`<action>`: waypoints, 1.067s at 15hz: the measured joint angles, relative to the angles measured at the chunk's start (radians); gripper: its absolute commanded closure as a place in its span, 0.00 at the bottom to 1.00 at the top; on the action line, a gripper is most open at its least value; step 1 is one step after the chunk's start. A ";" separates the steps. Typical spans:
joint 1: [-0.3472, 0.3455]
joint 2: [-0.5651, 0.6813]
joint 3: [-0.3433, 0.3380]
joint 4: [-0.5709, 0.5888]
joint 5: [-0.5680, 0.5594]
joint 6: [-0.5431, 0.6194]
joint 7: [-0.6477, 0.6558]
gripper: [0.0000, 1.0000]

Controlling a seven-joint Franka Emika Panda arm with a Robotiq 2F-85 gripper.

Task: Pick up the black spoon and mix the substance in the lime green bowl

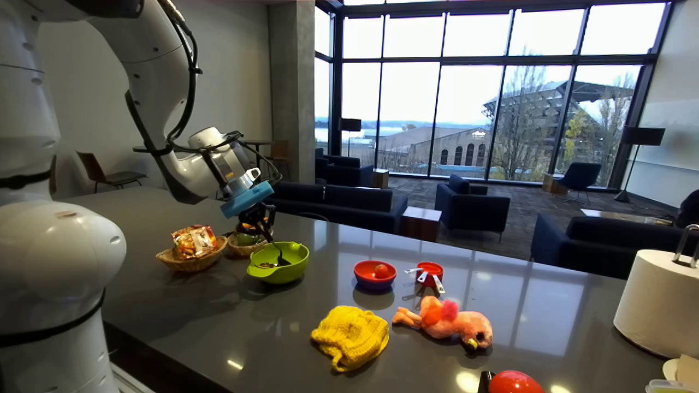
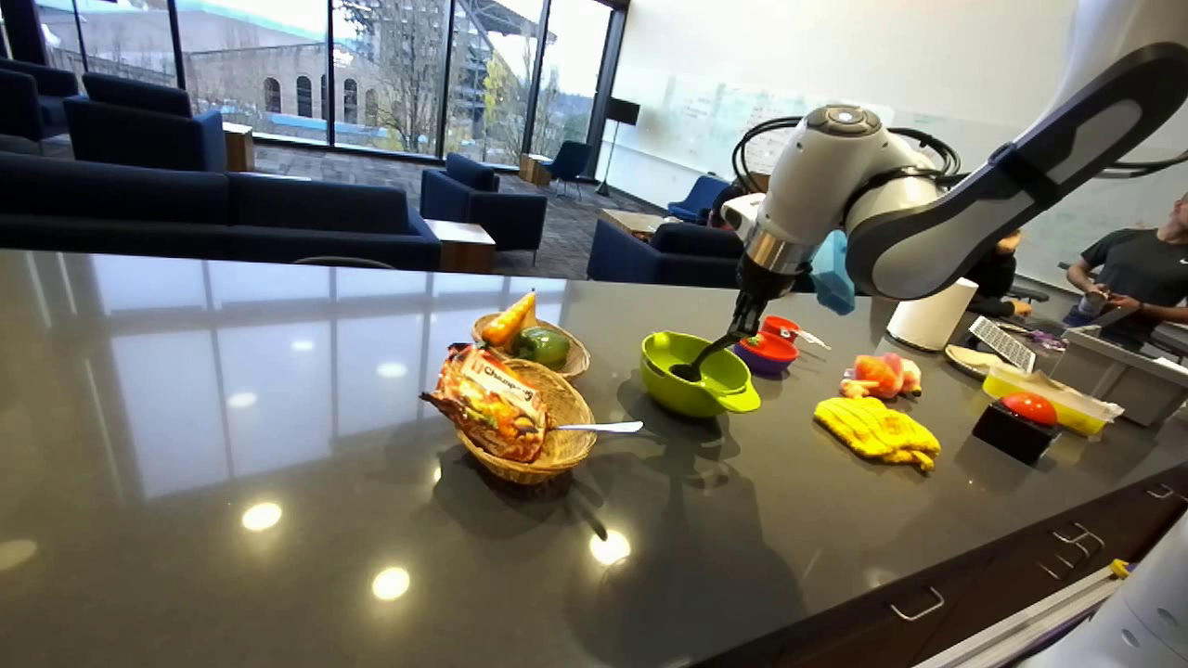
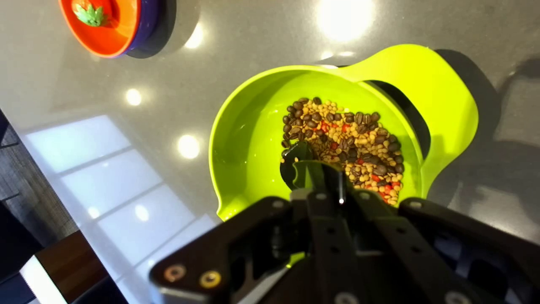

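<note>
The lime green bowl (image 1: pixel 295 271) sits upright on the dark table; it also shows in an exterior view (image 2: pixel 670 394) and fills the middle of the wrist view (image 3: pixel 247 126). It holds a mix of dark beans (image 3: pixel 295 120), tan lentil-like bits and red bits, heaped toward the handle side. My gripper (image 2: pixel 745 327) is above the bowl and shut on the black spoon (image 2: pixel 713 350), which slants down into the bowl. In the wrist view the spoon's head (image 3: pixel 290 165) is at the left edge of the mix, partly hidden by the fingers (image 3: pixel 333 192).
A red-and-purple bowl (image 1: pixel 375 279) with a toy strawberry stands near the green bowl. Red measuring cups (image 1: pixel 430 271), a yellow knitted cloth (image 1: pixel 350 337) and a pink plush (image 1: pixel 453 326) lie beyond. Two wicker baskets (image 2: pixel 568 408) (image 2: pixel 577 360) stand on the opposite side, one with a white-handled utensil (image 2: pixel 603 427).
</note>
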 measured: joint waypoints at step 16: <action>0.000 0.008 0.011 0.020 0.022 -0.065 -0.067 0.99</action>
